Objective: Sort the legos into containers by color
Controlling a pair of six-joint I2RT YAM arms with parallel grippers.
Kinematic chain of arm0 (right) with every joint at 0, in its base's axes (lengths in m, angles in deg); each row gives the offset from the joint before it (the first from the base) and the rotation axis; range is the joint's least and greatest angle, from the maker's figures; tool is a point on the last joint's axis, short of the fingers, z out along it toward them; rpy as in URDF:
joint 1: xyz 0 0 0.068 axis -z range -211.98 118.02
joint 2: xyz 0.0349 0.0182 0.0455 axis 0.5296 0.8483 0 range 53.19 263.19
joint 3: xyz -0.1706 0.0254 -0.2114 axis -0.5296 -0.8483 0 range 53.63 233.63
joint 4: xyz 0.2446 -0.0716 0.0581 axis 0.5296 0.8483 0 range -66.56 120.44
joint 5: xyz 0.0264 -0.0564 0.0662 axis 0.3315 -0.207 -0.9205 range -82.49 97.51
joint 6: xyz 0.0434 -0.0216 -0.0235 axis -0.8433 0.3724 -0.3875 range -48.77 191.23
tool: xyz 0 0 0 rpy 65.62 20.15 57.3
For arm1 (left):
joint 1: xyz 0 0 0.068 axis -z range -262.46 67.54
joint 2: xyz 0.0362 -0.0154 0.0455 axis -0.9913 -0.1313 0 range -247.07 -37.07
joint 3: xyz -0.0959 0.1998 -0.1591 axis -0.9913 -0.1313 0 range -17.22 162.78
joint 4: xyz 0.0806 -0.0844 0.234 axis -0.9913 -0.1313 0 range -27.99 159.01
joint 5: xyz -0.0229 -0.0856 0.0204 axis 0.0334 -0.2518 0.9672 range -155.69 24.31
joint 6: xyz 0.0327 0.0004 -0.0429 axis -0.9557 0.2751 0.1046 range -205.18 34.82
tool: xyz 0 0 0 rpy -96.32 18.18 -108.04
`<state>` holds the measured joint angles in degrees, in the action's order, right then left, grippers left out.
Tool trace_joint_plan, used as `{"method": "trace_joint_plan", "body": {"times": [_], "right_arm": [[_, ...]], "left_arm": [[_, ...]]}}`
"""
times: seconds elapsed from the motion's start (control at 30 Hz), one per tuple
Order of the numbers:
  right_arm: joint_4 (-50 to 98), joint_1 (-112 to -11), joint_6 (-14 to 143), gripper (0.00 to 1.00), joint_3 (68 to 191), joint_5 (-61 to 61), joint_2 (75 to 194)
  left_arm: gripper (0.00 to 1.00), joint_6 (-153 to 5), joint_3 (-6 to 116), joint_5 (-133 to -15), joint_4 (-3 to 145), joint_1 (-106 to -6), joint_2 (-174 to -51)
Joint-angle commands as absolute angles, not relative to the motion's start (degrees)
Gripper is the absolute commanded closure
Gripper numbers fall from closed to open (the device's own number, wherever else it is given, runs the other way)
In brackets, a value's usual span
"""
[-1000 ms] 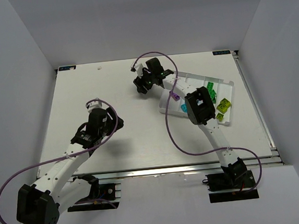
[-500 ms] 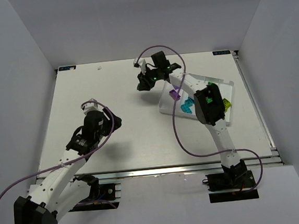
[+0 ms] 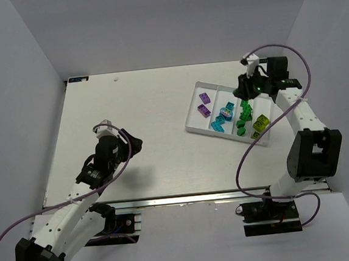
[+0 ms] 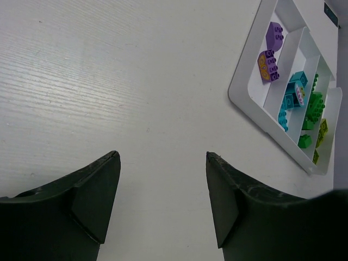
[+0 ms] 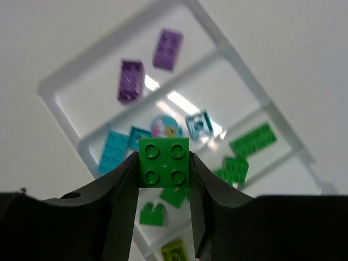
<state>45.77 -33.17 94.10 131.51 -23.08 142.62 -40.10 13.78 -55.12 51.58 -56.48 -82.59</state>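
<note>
Your right arm (image 3: 294, 105) has swung from the far middle of the counter, left of the tray, across to the tray's far right side, and its jaws have closed in. Your left arm (image 3: 98, 164) has stayed almost still.

The right jaws are clenched on a green brick (image 5: 163, 162). It is a square of glossy plastic with four round studs, pinched on two opposite sides by smooth black fingers. It hangs above the tray (image 3: 224, 137), not in any compartment.

The tray is shallow white plastic with raised rims and three dividers, making four long compartments.
- The left compartment holds two purple bricks (image 4: 270, 51), both oblong.
- The next one holds three teal bricks (image 4: 288, 101) and one roundish printed piece (image 5: 163, 126) in white and pink.
- The third one holds several flat green pieces (image 5: 253, 140), overlapping too much to count, and the last one holds two yellow-green bricks (image 3: 260, 122).

Your left jaws stand released and empty, with two broad matte black fingers (image 4: 92, 201) well apart. They sit over the bare counter (image 3: 136, 109), a white surface with a faint streaked grain, well away from the tray.
</note>
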Motion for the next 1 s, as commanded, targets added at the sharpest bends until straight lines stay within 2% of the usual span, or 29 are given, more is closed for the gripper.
{"method": "trace_joint_plan", "body": {"times": [0.0, 0.2, 0.3, 0.5, 0.57, 0.67, 0.73, 0.8, 0.93, 0.97], "right_arm": [[50.34, -29.43, 94.16, 1.00, 128.25, -17.11, 145.29], [47.01, -28.29, 92.94, 1.00, 129.38, -14.20, 150.03], [46.65, -27.58, 91.89, 0.92, 132.37, -14.20, 153.81], [45.86, -27.32, 92.32, 0.70, 138.61, -13.15, 160.66], [45.86, -27.23, 92.50, 0.58, 141.06, -13.06, 162.78], [45.94, -27.23, 93.29, 0.53, 143.27, -12.27, 165.33], [46.29, -27.32, 94.34, 0.42, 145.03, -11.66, 166.47], [46.38, -27.23, 94.87, 0.32, 145.21, -11.65, 166.57], [47.08, -26.88, 94.52, 0.20, 144.42, -13.14, 164.64], [47.70, -26.79, 94.35, 0.18, 144.24, -13.50, 162.89]], "left_arm": [[0.26, -38.60, 12.49, -56.46, 54.50, -56.88, -80.84], [0.26, -37.98, 12.31, -57.07, 54.07, -56.88, -80.58], [0.26, -37.37, 12.14, -56.63, 53.19, -56.88, -78.92], [0.26, -35.62, 10.20, -56.11, 51.87, -56.88, -76.19], [0.26, -35.26, 10.03, -55.84, 51.26, -56.88, -75.22], [0.26, -35.17, 10.38, -55.40, 50.29, -56.88, -74.25], [0.26, -35.08, 10.64, -55.31, 50.03, -56.88, -74.08], [0.26, -35.00, 10.90, -55.14, 50.02, -56.88, -74.07], [0.26, -34.73, 11.34, -54.97, 49.67, -56.88, -73.99], [0.23, -34.73, 11.52, -54.79, 49.24, -56.88, -73.99]]}}
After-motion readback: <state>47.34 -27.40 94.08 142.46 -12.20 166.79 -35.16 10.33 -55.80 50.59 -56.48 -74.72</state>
